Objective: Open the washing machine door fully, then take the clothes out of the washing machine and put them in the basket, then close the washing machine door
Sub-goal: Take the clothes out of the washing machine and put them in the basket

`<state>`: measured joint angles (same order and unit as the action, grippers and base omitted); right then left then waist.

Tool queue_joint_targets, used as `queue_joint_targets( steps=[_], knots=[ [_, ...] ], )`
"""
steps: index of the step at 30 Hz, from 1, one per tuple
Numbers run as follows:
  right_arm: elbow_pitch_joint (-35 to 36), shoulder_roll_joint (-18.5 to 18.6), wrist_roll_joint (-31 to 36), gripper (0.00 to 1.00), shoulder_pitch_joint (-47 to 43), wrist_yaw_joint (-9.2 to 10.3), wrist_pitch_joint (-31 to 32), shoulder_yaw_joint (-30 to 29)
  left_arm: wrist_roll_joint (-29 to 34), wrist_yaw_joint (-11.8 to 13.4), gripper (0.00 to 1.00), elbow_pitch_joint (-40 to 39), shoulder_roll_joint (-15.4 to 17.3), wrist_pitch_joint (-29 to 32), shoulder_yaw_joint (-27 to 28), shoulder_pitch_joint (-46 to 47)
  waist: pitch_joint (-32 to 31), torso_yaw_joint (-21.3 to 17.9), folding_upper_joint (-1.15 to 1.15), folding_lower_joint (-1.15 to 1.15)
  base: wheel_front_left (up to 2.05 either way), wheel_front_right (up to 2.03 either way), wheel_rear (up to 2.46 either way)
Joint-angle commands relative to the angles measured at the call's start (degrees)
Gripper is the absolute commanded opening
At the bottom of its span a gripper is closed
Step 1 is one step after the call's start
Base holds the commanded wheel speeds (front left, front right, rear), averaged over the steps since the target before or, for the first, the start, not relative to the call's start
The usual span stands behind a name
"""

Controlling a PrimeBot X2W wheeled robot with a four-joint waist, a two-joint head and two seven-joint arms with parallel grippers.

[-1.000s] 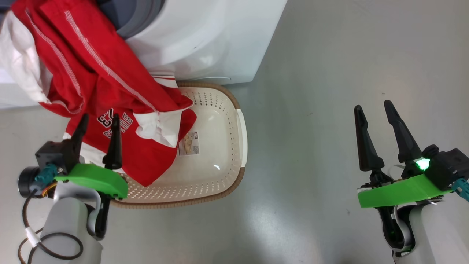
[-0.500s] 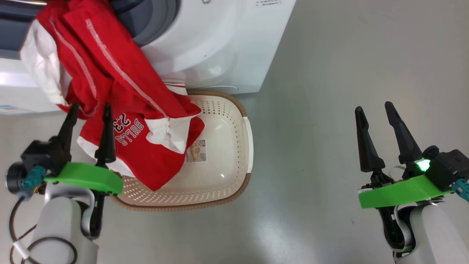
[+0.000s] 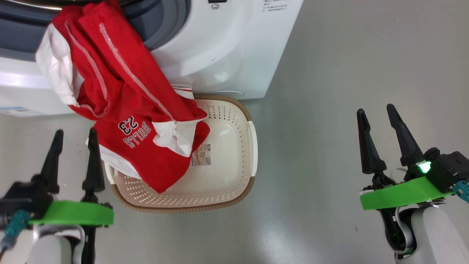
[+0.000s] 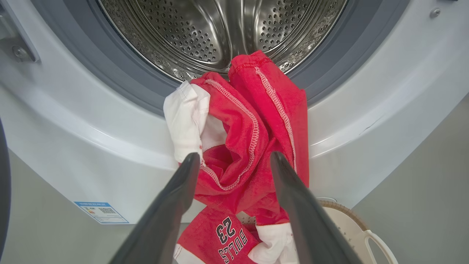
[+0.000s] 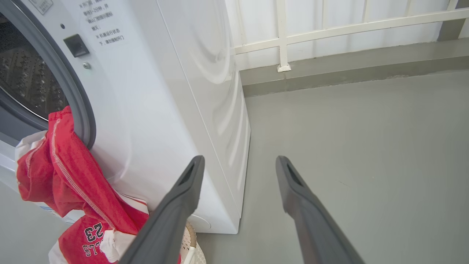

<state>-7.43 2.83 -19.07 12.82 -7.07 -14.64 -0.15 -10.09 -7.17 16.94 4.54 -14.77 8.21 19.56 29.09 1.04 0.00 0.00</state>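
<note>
Laundry area: washing machine (image 3: 227, 47) on bare grey floor (image 3: 329, 73), white railed wall (image 5: 329, 14).

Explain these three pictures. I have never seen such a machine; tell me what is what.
This is a wheeled robot with two arms, each ending in a two-fingered claw. The top-down picture is from its head camera: left claw and right claw, both open and empty. The other two are from wrist cameras looking along each claw's dark fingers. On the grey floor stands a white washing machine, a cream basket before it. A red BULLS 23 jersey hangs from the drum opening down into the basket.
</note>
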Motion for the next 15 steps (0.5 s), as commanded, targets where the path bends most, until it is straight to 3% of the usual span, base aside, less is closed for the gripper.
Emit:
queue_joint_targets(
  steps=[1, 15],
  knots=[
    [1.11, 0.05, 0.63, 1.00, -1.51, -0.42, -0.36, 1.08, -0.36, -0.32, 1.00, -2.83, 0.85, -0.23, 2.17, -2.65, -0.16, 0.07, 0.00, 0.00, 0.00, 0.00, 0.00],
    [1.01, 0.05, 1.04, 1.00, -0.72, -0.42, -0.36, 0.59, -1.35, -0.32, 1.00, -8.55, -0.72, -0.23, 2.66, -4.94, 0.65, 0.87, 0.00, 0.00, 0.00, 0.00, 0.00]
  ],
)
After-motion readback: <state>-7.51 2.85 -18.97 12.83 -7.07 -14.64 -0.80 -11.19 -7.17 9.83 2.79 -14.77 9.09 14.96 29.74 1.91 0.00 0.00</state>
